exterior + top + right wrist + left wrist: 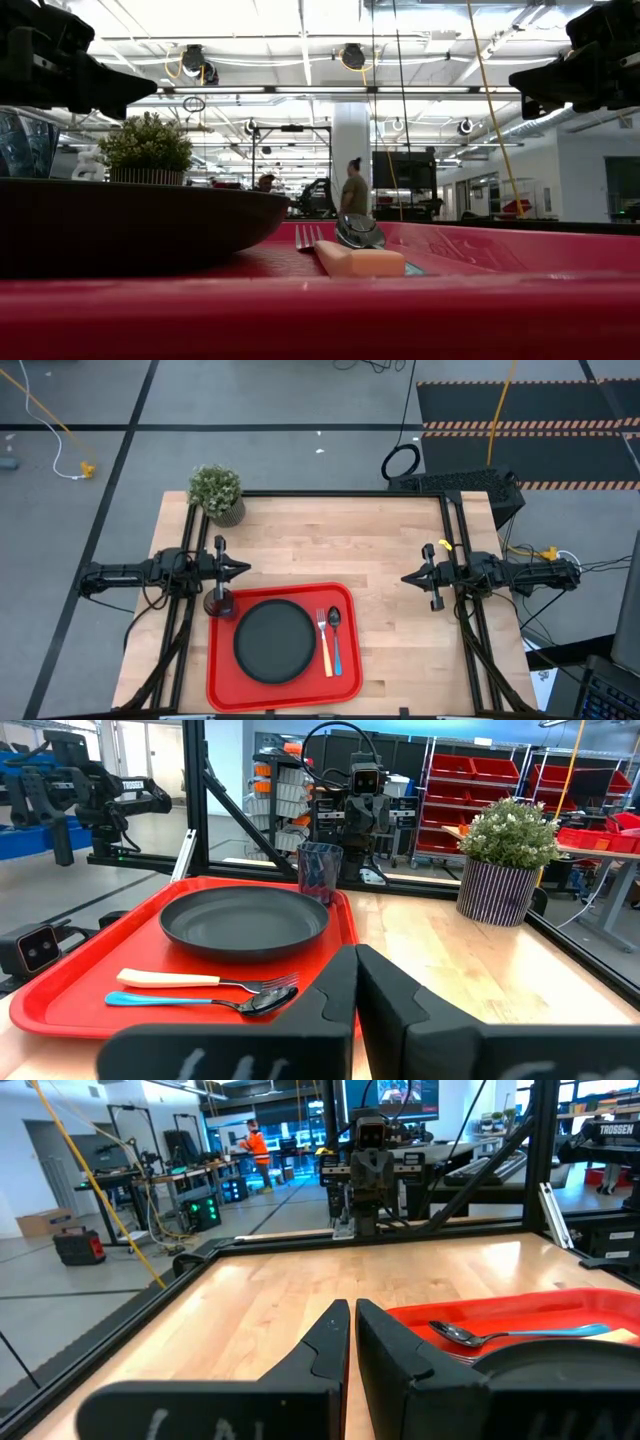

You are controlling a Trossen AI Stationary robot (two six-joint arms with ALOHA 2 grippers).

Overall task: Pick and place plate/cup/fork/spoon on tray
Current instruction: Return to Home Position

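The tray (pixel 283 690) is lying at the table's (pixel 380 540) near edge, left of centre; the plate (pixel 274 639) is sitting flat on the tray's left half; the potted plant (pixel 218 493) is standing at the table's far left corner, well apart from the tray. The left gripper (pixel 243 568) is hovering above the table just beyond the tray's far left corner, its jaws pressed together on nothing; the right gripper (pixel 408 577) is hanging over bare wood to the right of the tray, jaws likewise pressed together and empty. The cup (pixel 218 603) is standing upright at the tray's far left corner, beside the plate. The fork (pixel 324 640) is lying right of the plate, orange handle pointing to the near edge; the spoon (pixel 335 637) is lying just beside the fork on its right, parallel to it.
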